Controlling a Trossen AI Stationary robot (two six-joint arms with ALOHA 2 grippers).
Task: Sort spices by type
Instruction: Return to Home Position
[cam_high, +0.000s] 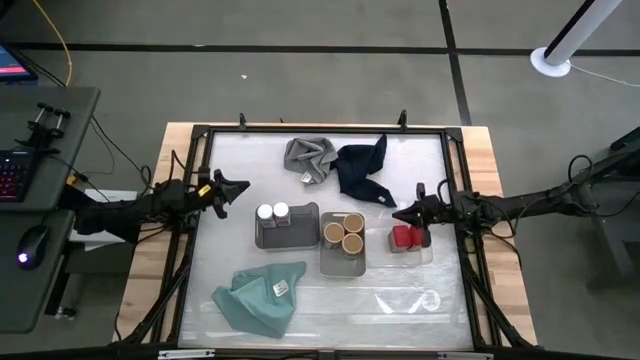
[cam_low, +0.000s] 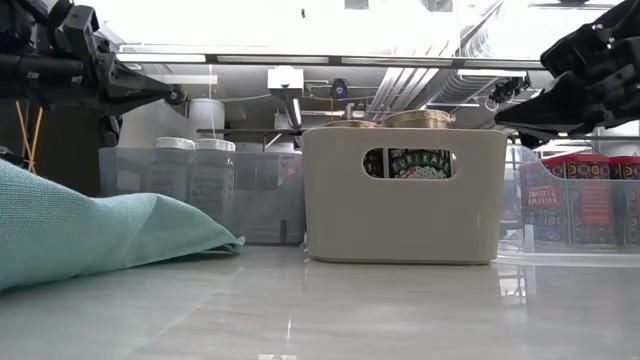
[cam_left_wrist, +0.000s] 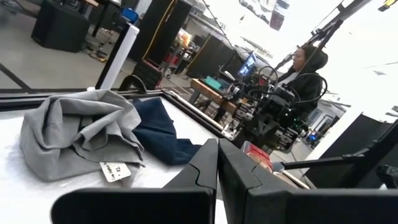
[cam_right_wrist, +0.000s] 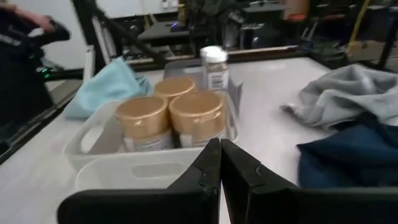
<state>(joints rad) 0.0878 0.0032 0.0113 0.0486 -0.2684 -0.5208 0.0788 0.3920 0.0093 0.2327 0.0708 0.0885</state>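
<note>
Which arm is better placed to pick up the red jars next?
The right. The right gripper hovers close beside the red jars, on their side of the table. The left gripper sits across the table, with the white-capped jars and tan-topped jars between.

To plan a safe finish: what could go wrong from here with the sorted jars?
The right claw hangs close by the red jars; a low retreat might clip them. The navy cloth lies near that arm and could snag. The left claw is near the white-capped jars; a swing might tip them.
</note>
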